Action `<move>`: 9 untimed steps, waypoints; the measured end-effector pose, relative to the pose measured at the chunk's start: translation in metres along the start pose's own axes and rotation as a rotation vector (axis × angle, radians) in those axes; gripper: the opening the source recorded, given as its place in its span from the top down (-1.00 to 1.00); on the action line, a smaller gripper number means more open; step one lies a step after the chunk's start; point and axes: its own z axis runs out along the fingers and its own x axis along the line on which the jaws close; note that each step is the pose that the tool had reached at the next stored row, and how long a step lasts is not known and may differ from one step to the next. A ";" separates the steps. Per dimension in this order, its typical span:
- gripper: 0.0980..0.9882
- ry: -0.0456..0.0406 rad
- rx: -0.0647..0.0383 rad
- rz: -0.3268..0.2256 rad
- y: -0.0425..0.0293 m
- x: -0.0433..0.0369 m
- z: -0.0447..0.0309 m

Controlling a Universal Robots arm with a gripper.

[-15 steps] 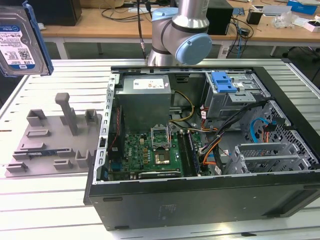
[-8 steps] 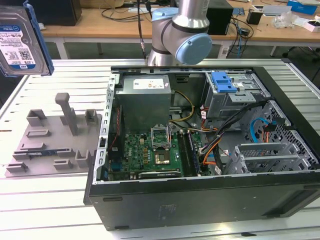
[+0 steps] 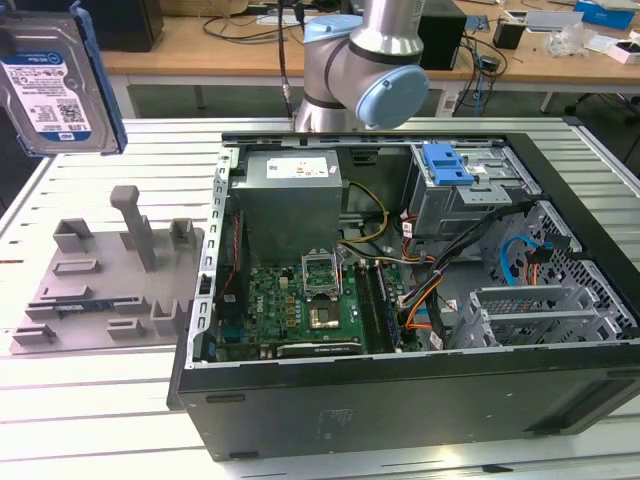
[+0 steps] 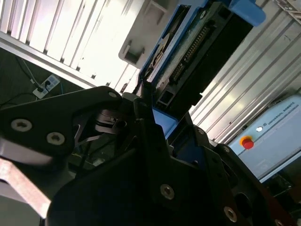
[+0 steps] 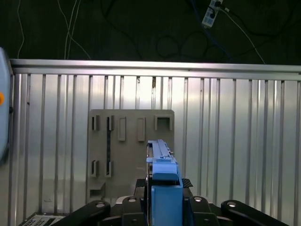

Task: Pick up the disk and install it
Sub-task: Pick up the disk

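The disk (image 3: 58,85), a silver-grey hard drive with a white-and-blue label and blue side rails, hangs upright in the air at the exterior view's far left, above the grey holder plate (image 3: 105,275). In the first wrist view the disk (image 5: 162,167) shows edge-on, its blue rail rising between the black fingers of my gripper (image 5: 164,190). In the second wrist view the disk's connector end (image 4: 197,52) sticks out past the gripper (image 4: 157,117), which is shut on it. The holder plate (image 5: 127,146) lies on the slatted table beneath.
An open computer case (image 3: 400,420) lies on the table at the exterior view's right. Inside it are a grey power-supply box (image 3: 290,200), a motherboard (image 3: 300,305), cables and a drive bay with a bare blue clip (image 3: 445,165). The arm's base (image 3: 350,60) stands behind the case.
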 end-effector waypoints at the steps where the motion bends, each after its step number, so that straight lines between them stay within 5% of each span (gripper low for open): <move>1: 0.39 0.0001 0.000 0.000 -0.0044 0.0016 -0.0010; 9: 0.39 -0.0002 -0.008 0.000 -0.0553 0.0194 -0.0106</move>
